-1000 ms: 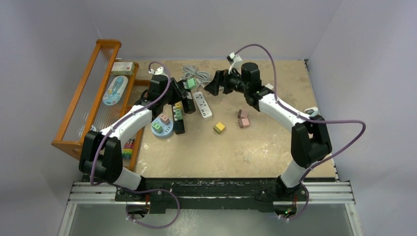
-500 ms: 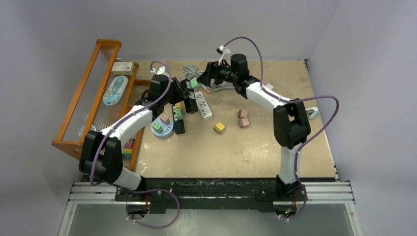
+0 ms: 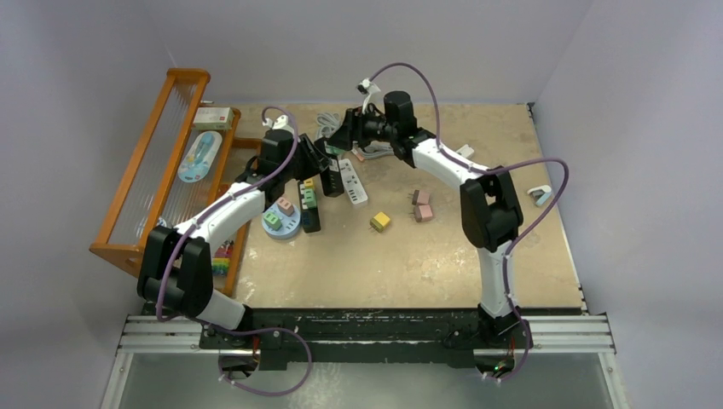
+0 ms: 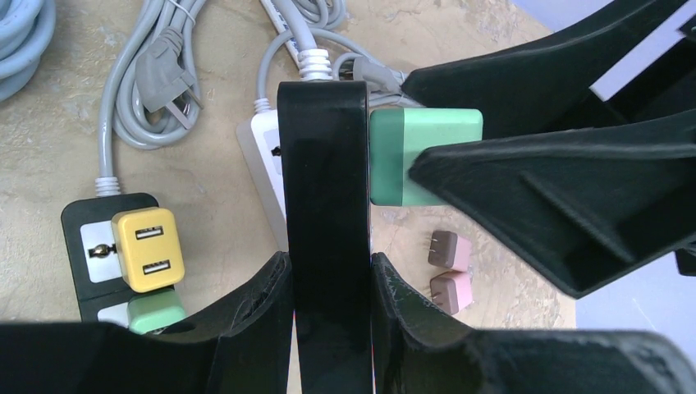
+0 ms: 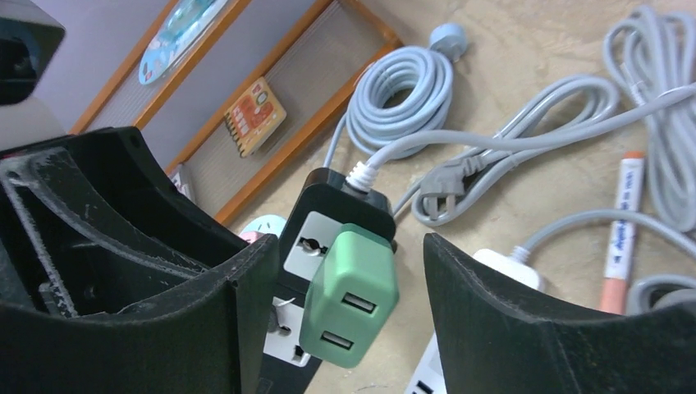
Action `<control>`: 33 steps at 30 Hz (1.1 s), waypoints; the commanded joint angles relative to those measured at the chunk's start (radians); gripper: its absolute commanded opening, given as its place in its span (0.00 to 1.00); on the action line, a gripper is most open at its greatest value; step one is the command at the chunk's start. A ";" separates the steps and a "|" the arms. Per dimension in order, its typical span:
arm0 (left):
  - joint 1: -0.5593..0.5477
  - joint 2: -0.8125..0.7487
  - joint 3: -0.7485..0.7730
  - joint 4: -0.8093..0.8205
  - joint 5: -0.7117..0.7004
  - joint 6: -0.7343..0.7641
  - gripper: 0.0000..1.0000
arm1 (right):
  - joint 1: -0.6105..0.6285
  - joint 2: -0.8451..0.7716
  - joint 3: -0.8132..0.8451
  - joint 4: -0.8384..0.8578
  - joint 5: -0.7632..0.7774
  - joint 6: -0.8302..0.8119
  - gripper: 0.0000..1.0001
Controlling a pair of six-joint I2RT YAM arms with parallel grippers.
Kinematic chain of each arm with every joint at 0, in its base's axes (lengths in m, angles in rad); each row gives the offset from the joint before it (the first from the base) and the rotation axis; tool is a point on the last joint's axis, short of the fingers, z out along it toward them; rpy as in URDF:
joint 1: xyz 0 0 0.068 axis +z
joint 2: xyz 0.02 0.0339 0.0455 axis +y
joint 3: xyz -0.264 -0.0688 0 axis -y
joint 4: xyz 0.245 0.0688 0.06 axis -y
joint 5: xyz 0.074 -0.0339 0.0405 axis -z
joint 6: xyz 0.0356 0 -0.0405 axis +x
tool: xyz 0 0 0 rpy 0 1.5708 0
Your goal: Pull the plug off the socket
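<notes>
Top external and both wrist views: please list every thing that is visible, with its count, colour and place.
power strip: 1, black, held up above the table
charger plug: 1, green, plugged into that strip
second power strip: 1, black, lying on the table, plugs in it
white power strip: 1, white, right of it
loose plugs: 2 pink, 1 yellow, table centre
round base: 1, blue, plugs on it, left of the second power strip
cables: several, grey, far side
marker: 1, white and orange, among the cables
rack: 1, orange wood, left edge
left gripper: shut on the power strip
right gripper: open, around the charger plug
</notes>
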 commanded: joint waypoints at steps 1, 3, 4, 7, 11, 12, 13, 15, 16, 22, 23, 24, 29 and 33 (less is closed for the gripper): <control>-0.004 -0.014 0.017 0.102 0.015 -0.009 0.00 | 0.022 0.012 0.050 -0.028 -0.045 0.006 0.65; -0.004 -0.014 0.017 0.102 0.014 -0.008 0.00 | 0.026 0.012 0.040 -0.028 -0.044 0.009 0.62; -0.004 -0.013 0.018 0.101 0.013 -0.008 0.00 | 0.028 0.012 0.034 -0.030 -0.042 0.011 0.61; -0.004 -0.015 0.016 0.102 0.010 -0.009 0.00 | 0.028 0.013 0.022 -0.035 -0.037 0.013 0.55; -0.004 -0.018 0.015 0.102 0.009 -0.009 0.00 | 0.028 0.010 0.017 -0.038 -0.034 0.014 0.29; -0.004 -0.018 0.015 0.102 0.009 -0.009 0.00 | 0.027 0.009 0.018 -0.039 -0.032 0.015 0.20; -0.005 -0.018 0.014 0.103 0.007 -0.009 0.00 | 0.027 0.007 0.019 -0.043 -0.031 0.013 0.10; -0.004 -0.018 0.013 0.100 0.002 -0.009 0.00 | 0.028 0.006 0.023 -0.056 -0.029 0.012 0.00; -0.004 -0.018 0.013 0.099 -0.005 -0.009 0.00 | 0.028 0.001 0.022 -0.062 -0.029 0.007 0.00; -0.004 -0.016 0.015 0.051 -0.086 -0.009 0.00 | 0.026 -0.095 -0.019 -0.113 0.030 -0.081 0.00; -0.004 -0.016 0.017 0.044 -0.095 -0.010 0.00 | 0.025 -0.120 -0.037 -0.123 0.072 -0.102 0.00; -0.004 -0.014 0.018 0.038 -0.102 -0.010 0.00 | 0.027 -0.147 -0.053 -0.134 0.141 -0.128 0.00; -0.003 0.006 0.024 0.021 -0.119 -0.015 0.00 | 0.041 -0.260 -0.105 -0.189 0.423 -0.223 0.00; -0.002 0.026 0.028 0.018 -0.115 -0.022 0.00 | 0.033 -0.315 -0.142 -0.155 0.331 -0.228 0.00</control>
